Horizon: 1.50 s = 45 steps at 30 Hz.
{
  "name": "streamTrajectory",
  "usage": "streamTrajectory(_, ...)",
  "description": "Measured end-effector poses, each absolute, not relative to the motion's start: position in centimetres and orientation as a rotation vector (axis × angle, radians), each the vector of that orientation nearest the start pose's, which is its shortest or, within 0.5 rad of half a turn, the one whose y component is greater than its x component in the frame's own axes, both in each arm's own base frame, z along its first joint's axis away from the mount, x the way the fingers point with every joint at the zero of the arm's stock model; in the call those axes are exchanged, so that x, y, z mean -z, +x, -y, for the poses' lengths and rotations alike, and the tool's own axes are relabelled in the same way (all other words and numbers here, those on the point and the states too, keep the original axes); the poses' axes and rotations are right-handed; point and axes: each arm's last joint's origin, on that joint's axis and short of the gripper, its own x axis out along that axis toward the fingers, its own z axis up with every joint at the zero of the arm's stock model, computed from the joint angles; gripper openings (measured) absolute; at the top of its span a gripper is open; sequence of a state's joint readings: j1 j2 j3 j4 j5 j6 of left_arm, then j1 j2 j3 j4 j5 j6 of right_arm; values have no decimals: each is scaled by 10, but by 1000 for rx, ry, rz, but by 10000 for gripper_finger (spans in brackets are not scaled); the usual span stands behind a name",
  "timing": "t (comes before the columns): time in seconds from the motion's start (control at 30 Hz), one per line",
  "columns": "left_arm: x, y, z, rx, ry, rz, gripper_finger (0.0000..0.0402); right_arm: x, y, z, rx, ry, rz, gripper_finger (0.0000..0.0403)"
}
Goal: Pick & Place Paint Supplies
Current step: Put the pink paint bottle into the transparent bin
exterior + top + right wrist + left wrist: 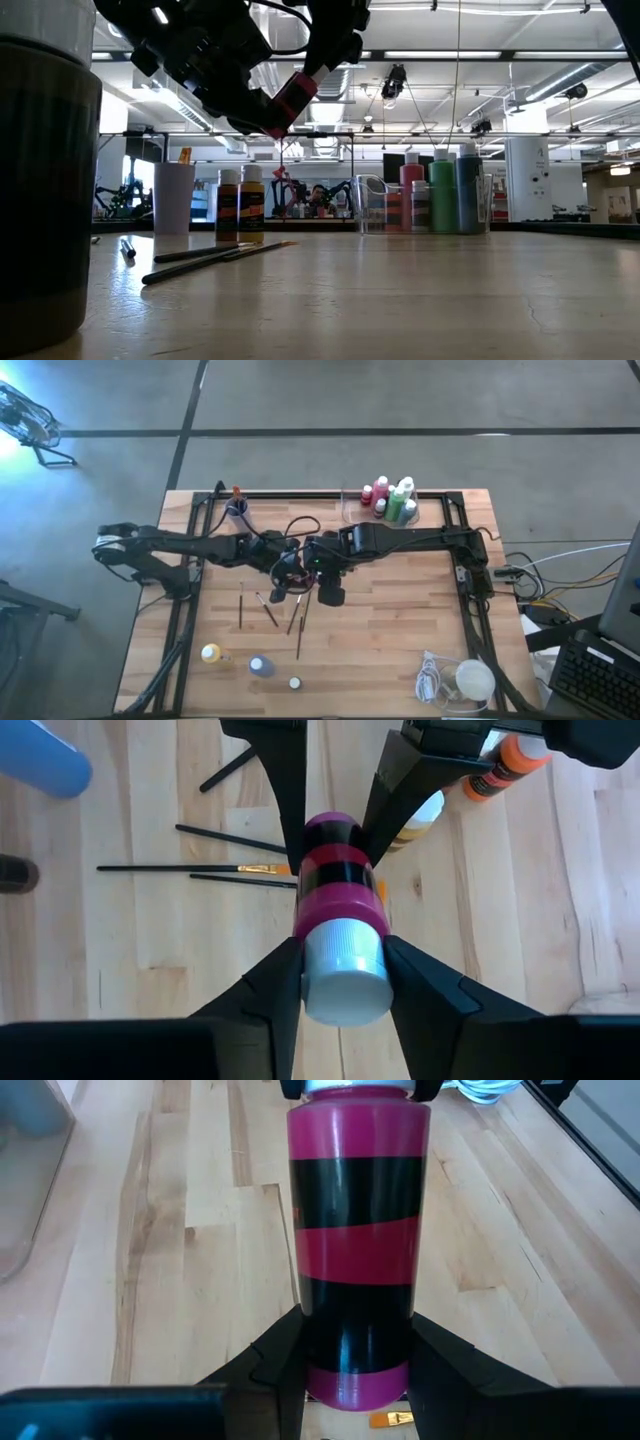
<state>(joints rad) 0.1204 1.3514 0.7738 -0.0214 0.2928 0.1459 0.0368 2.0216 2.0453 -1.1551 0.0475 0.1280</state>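
**While both end effectors clamp one pink bottle, the other supplies sit spread on the counter**

As seen from above, going left to right: the left arm reaches in from the counter's (400, 620) left edge to its middle. One pale cup (237, 508) stands near the far-left corner with something orange-tipped in it. One yellow bottle (210, 653) and one blue bottle (261, 666) lie near the front edge, and one small pale-capped bottle (295, 683) is just beside them. Five thin dark paintbrushes (268, 610) lie loosely fanned under the meeting point of the arms. Two orange bottles (240, 205) stand side by side in the low view.

Pink bottle (358, 1190): magenta body, black bands, pale ribbed cap, held tilted in the air above the brushes. Left end effector (357, 1318) is clenched on its base end. Right end effector (343, 945) has its fingers pressed on both sides of the cap end, grasping it too.

Clear tray (352, 510) sits at the far edge right of centre, holding a tight cluster of upright bottles (395, 508): pink, red, green, white-capped, roughly five or six, exact count unclear. One white round lump with cord (470, 680) is at the front-right corner.

Open room: bare wood right of the brushes up to the lump, and between the tray and the right arm. A dark frame rails the left, far and right edges.
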Motion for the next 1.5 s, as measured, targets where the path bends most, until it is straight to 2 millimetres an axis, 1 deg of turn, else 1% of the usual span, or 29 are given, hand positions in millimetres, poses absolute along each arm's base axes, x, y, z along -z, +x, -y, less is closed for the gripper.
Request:
streamTrajectory(0.3, -224, 278, -25, 211, 17, -573, 134, -319, 419, -14, 75, 64, -1133, 115)
streamTrajectory(0.53, -223, 278, -25, 213, 14, -574, 152, -319, 419, -14, 50, 63, -1137, 115)
streamTrajectory(0.87, -225, 278, -25, 201, 3, -586, 161, -318, 416, -11, 53, 56, -1171, 114)
streamTrajectory(0.97, -229, 278, -25, 198, 5, -588, 185, -317, 413, -8, 59, 60, -1204, 114)
streamTrajectory(1.17, -231, 277, -25, 186, 5, -609, 270, -317, 412, -7, 68, 57, -1212, 114)
streamTrajectory(1.27, -230, 275, -26, 184, 0, -633, 304, -317, 410, -6, 69, 49, -1228, 114)
streamTrajectory(1.37, -232, 270, -28, 138, 2, -687, 322, -317, 402, -3, 137, -6, -1303, 114)
streamTrajectory(1.5, -242, 263, -30, 73, 26, -692, 327, -316, 388, 7, 316, -105, -1422, 114)
